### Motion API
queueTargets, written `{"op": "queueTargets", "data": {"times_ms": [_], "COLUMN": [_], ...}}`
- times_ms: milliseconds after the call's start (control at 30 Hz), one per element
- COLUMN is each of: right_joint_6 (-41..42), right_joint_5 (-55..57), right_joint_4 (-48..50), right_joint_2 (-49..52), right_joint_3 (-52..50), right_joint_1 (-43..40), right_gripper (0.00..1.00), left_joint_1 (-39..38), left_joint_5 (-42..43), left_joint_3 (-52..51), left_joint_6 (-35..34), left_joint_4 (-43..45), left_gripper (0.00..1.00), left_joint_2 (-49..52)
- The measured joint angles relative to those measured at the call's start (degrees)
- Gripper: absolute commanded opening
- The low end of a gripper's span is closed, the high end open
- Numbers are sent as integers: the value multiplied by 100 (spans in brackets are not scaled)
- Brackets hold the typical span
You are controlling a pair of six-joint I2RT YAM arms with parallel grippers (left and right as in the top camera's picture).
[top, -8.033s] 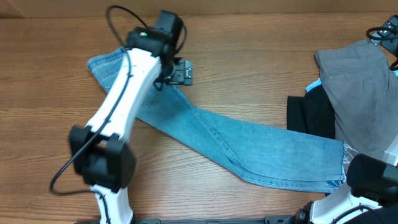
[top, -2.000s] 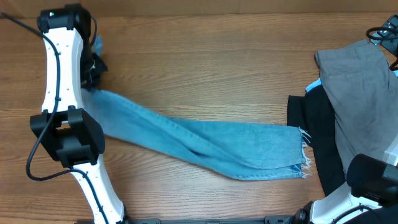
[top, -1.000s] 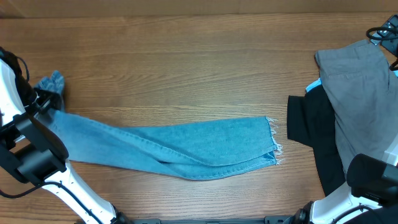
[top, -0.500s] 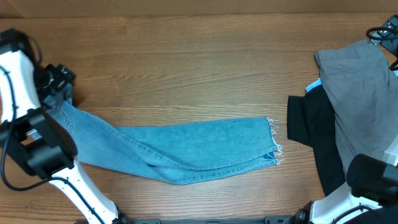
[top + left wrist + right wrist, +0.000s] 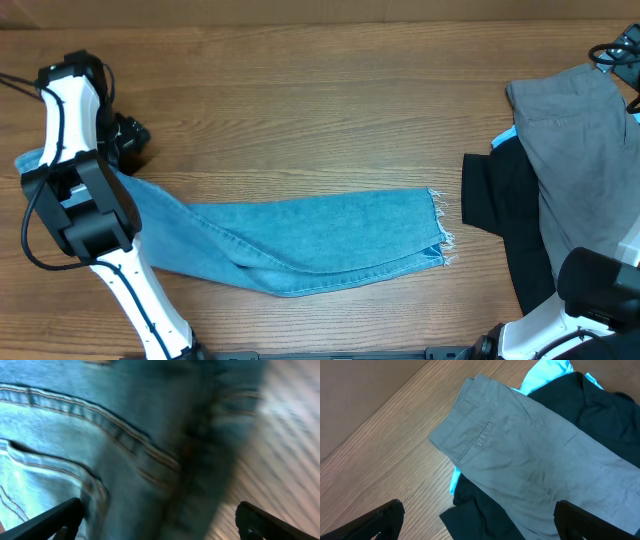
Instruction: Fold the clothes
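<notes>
Overhead view: the jeans (image 5: 310, 245) lie stretched along the worktop (image 5: 320, 100), with the waistband under the left arm and the frayed hems near the black garment (image 5: 495, 190). The legs aren't stacked evenly, so I reckon folding now bakes in a skewed edge. The left gripper (image 5: 125, 140) sits low over the waistband, spread wide, gripping nothing I can see. The right gripper (image 5: 480, 520) hangs wide apart above the grey garment (image 5: 530, 460).
</notes>
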Motion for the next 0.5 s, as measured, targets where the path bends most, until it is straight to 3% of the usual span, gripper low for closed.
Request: {"op": "queueTargets", "data": {"times_ms": [200, 400, 433, 500], "right_joint_6": [0, 0, 2, -2], "right_joint_5": [0, 0, 0, 0], "right_joint_4": [-4, -2, -4, 0], "right_joint_2": [2, 0, 0, 2], "right_joint_3": [0, 0, 0, 0], "right_joint_1": [0, 0, 0, 0], "right_gripper": [100, 100, 100, 100], "left_joint_1": [190, 223, 223, 223], "left_joint_5": [-103, -203, -232, -267], "left_joint_3": [-2, -2, -2, -2], "left_joint_6": [-13, -70, -44, -46], "left_joint_4": [0, 31, 24, 20], "left_gripper": [82, 11, 4, 4], "left_joint_2": [24, 24, 24, 26]}}
